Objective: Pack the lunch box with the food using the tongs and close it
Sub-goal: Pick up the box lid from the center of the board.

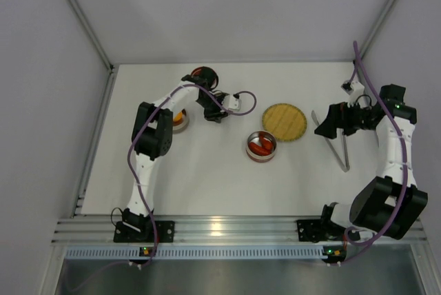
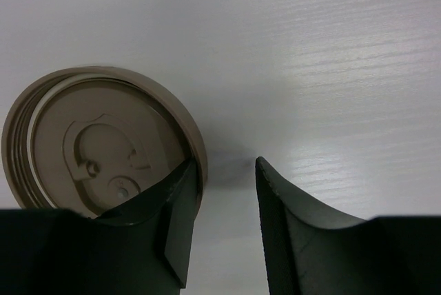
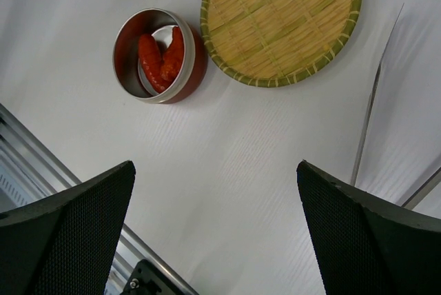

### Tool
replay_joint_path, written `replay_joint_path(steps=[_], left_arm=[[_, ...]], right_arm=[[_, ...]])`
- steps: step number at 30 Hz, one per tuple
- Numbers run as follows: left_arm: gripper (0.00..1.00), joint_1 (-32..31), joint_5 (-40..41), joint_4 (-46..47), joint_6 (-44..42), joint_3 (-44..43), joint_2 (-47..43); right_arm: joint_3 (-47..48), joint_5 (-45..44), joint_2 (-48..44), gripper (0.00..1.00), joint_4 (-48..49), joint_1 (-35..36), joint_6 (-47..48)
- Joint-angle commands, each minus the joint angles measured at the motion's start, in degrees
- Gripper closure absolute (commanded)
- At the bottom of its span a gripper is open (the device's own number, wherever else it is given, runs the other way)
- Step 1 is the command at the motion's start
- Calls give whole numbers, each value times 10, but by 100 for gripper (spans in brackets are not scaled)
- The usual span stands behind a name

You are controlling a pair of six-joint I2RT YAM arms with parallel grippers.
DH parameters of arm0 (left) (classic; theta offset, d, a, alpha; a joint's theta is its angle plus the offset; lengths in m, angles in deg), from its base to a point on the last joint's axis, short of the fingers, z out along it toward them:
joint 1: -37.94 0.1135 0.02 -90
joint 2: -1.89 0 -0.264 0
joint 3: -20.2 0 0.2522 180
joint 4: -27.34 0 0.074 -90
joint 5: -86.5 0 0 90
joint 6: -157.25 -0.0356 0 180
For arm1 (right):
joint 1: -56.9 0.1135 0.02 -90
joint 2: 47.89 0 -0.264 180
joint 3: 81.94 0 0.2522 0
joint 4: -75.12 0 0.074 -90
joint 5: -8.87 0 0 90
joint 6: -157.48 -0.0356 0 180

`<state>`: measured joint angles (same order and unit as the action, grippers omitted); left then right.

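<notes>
On the worktop (image 1: 207, 185) your right hand (image 3: 215, 171) hung wide open and empty. The tongs (image 3: 372, 112) lay near it, off to one side rather than between its fingers. They looked light, stiff and slick, so take them across both arms at mid-length. Your left hand (image 2: 220, 226) stood part open, one finger over a tan lid (image 2: 83, 143), gripping nothing. The red food (image 3: 162, 57) lay in a tin (image 3: 127, 81).

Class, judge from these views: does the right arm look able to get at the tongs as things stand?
Probably yes. The tongs lie bare on the table just beside the right gripper, whose jaws stand wide open; nothing sits between them.
</notes>
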<state>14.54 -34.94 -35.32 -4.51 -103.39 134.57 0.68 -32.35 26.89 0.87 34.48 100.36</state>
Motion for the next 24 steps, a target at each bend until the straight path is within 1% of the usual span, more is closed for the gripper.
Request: replay_joint_path(steps=[1, 3, 4, 6, 7, 9, 10, 12, 16, 17, 18, 19, 20, 21, 23, 24], left_arm=[[56, -3, -11, -14, -21, -7, -13], [60, -10, 8, -22, -27, -1, -12], [65, -13, 15, -22, -29, 4, -12], [70, -19, 30, -14, -35, 30, -15], [77, -23, 35, -8, -34, 41, -22], [88, -31, 56, 4, -24, 73, -32], [100, -38, 64, 17, -5, 84, -36], [100, -45, 72, 20, 14, 104, -47], [100, -47, 18, -26, 94, 93, -125], [100, -46, -16, -42, 128, 92, -146], [100, -46, -34, -46, 144, 93, -168], [100, -46, -53, -51, 159, 96, -215], [100, -46, -91, -57, 190, 99, -239], [100, -45, -112, -58, 208, 100, -282], [100, -44, -152, -62, 256, 107, -322], [100, -44, -191, -59, 271, 111, -361]], right_arm=[[2, 32, 0, 0, -18, -8, 25], [2, 35, 4, 1, -18, -9, 24], [3, 37, 5, 1, -19, -8, 24], [2, 37, 6, 1, -20, -8, 25], [1, 37, 5, 1, -21, -8, 27], [0, 40, 0, 1, -28, -8, 37], [-2, 41, -7, 1, -31, -8, 40], [-7, 44, -16, 1, -33, -8, 51], [-34, 54, -49, 1, -10, -8, 48], [-41, 59, -64, 1, -4, -8, 39], [-47, 75, -69, 0, 5, -8, 30], [-62, 88, -75, 0, 19, -7, 21], [-71, 105, -80, 0, 24, -6, 6], [-79, 141, -81, 1, 31, -5, -4], [-105, 180, -79, 1, 53, 1, -27], [-112, 213, -77, 1, 63, 2, -39]])
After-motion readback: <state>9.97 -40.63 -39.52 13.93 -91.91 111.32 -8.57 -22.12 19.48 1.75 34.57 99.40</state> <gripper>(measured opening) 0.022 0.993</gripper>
